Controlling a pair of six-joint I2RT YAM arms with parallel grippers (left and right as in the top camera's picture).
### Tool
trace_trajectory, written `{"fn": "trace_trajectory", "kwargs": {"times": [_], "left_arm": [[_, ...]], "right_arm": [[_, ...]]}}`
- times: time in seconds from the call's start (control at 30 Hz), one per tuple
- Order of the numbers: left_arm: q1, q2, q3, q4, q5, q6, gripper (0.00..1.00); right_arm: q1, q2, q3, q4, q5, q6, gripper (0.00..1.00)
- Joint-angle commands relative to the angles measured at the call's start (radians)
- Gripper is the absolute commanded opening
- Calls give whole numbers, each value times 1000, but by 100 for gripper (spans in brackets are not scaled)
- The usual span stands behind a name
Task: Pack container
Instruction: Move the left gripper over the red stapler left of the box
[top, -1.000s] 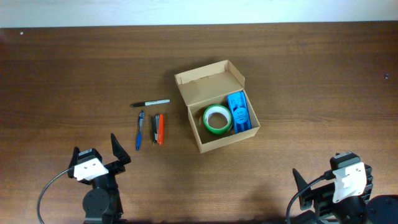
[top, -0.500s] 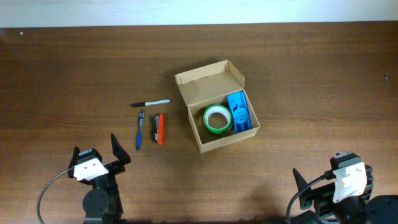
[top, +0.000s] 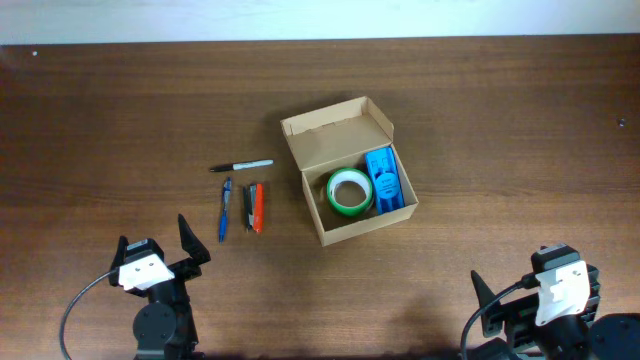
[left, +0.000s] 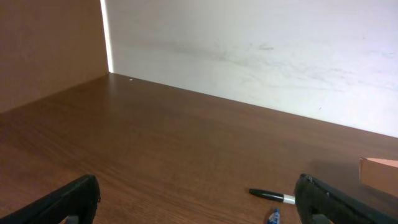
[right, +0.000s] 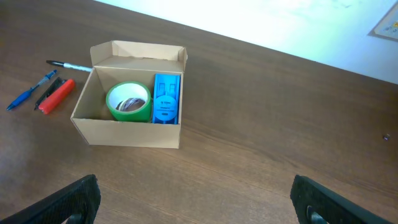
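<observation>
The container (top: 338, 138), a tan cardboard box with its flap lid up, stands at the table's middle and also shows in the right wrist view (right: 124, 132). Inside it lie a green tape roll (top: 349, 191) and a flat blue case (top: 384, 178). Left of the box lie a black marker (top: 242, 166), a blue pen and an orange-and-black stapler (top: 257, 207). My left gripper (top: 155, 240) hovers open near the front edge, below the pens. My right gripper (right: 198, 202) is open at the front right, well short of the box. Both are empty.
The left wrist view looks low across the brown table (left: 155, 137) to a white wall (left: 261, 50), with the black marker (left: 270, 195) and the blue pen's tip (left: 273, 216) ahead and a box corner (left: 379, 174) at right.
</observation>
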Motion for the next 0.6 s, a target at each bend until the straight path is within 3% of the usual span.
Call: {"fn": "trace_trajectory", "kwargs": {"times": [0.0,0.2,0.4,0.57], "left_arm": [[6,-6,-3,-5,-4,6,100],[6,-6,-3,-5,-31,5,100],[6,-6,-3,-3,86,-5,100],[6,-6,-3,114,105,-198,100]], "right_arm": [[-8,3,-5,6,19,9,99],[-8,3,-5,6,19,9,99],[-8,3,-5,6,19,9,99],[-8,3,-5,6,19,9,99]]}}
